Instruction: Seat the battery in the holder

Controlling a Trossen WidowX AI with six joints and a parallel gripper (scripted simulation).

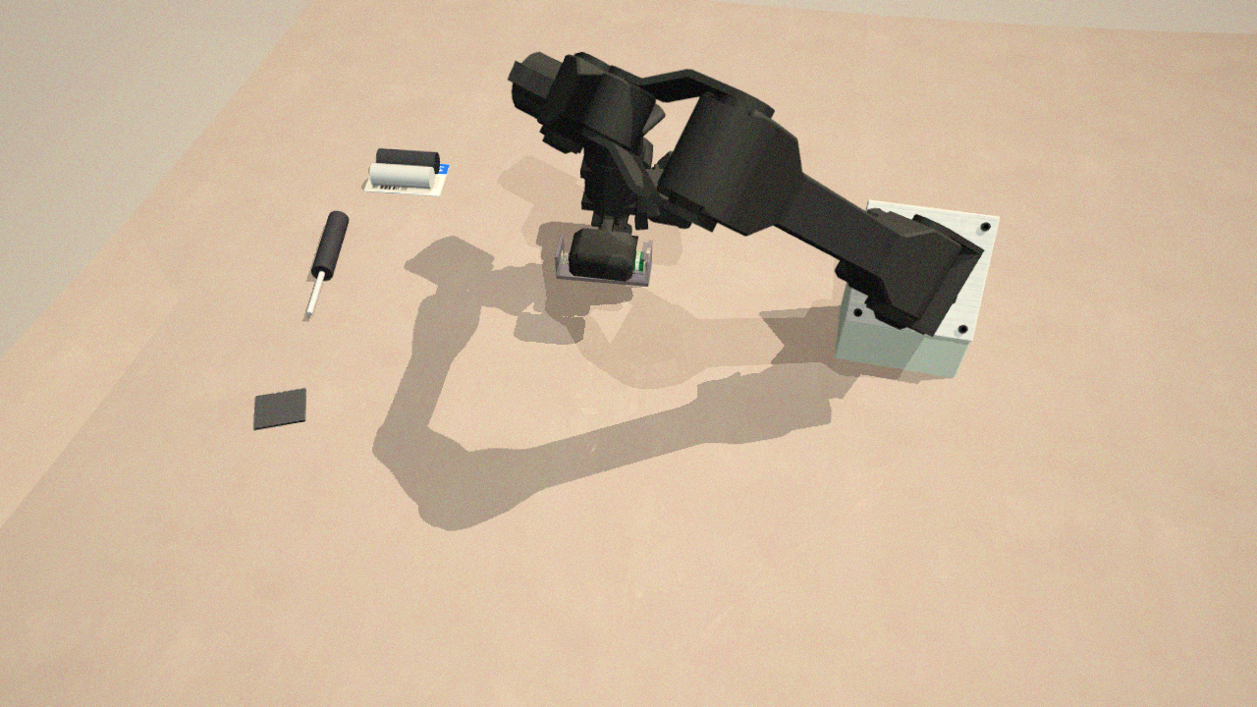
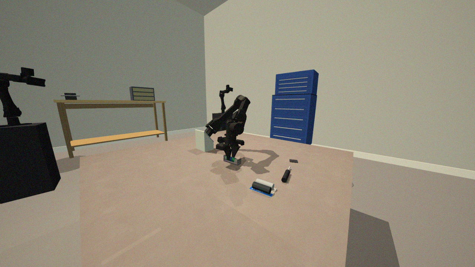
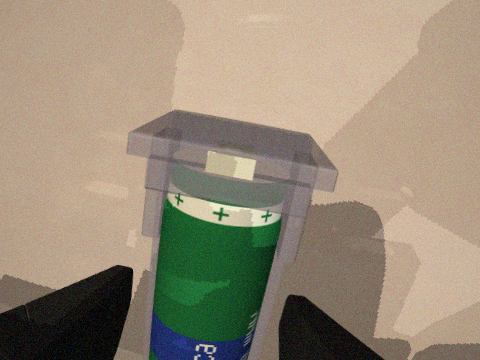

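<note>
Green and blue, the battery (image 1: 638,260) (image 2: 232,159) (image 3: 215,280) lies lengthwise in the clear holder (image 1: 604,282) (image 2: 233,162) (image 3: 320,175), its plus end under the lip, apparently so the lip retains it, while the black tool (image 1: 611,225) (image 2: 231,157) (image 3: 208,298) straddles it, fingers apart, gripping nothing.

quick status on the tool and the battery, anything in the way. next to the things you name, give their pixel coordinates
Tool (image 2: 231,157) (image 3: 208,298) open, fingers either side of battery. Battery (image 3: 215,280) in holder (image 1: 604,282) (image 2: 232,162) (image 3: 240,132), plus end under lip; spring end unseen. Nothing visible blocking tool's way up.
</note>
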